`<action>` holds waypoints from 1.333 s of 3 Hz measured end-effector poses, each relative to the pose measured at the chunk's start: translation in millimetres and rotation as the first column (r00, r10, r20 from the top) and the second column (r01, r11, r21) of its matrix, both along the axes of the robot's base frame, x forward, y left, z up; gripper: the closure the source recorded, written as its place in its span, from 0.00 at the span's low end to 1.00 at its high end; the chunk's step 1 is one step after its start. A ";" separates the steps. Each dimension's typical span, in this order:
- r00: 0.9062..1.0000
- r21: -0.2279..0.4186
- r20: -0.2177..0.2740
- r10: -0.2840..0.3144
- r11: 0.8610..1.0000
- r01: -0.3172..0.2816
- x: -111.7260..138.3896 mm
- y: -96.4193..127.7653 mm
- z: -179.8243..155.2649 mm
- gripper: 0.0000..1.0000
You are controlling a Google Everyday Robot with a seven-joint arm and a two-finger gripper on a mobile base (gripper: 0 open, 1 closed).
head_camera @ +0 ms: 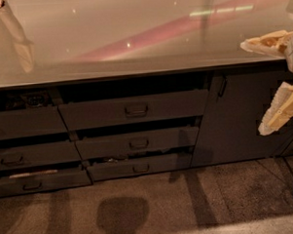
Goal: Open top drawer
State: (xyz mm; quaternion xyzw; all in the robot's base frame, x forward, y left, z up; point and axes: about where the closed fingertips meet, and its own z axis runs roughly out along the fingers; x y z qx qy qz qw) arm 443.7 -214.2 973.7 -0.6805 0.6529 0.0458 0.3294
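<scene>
The top drawer (175, 104) is the wide dark grey front just under the counter, with a small dark pull handle (136, 109) at its centre. A dark gap shows above the front. My gripper (253, 88) hangs at the right edge of the view, well to the right of the handle and in front of the cabinet door. It is open and holds nothing. One cream finger (266, 41) lies level with the counter edge, and the other points down-left below it.
Two shallower drawers (138, 143) sit below the top one, and a second stack of drawers (29, 156) stands to the left. A dark cabinet door (234, 120) with a vertical handle is on the right. A glossy counter (133, 36) runs above; carpet lies below.
</scene>
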 end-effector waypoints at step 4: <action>0.956 -0.038 -0.291 -0.047 0.999 0.038 97.8 -20.9 -135.4 0.00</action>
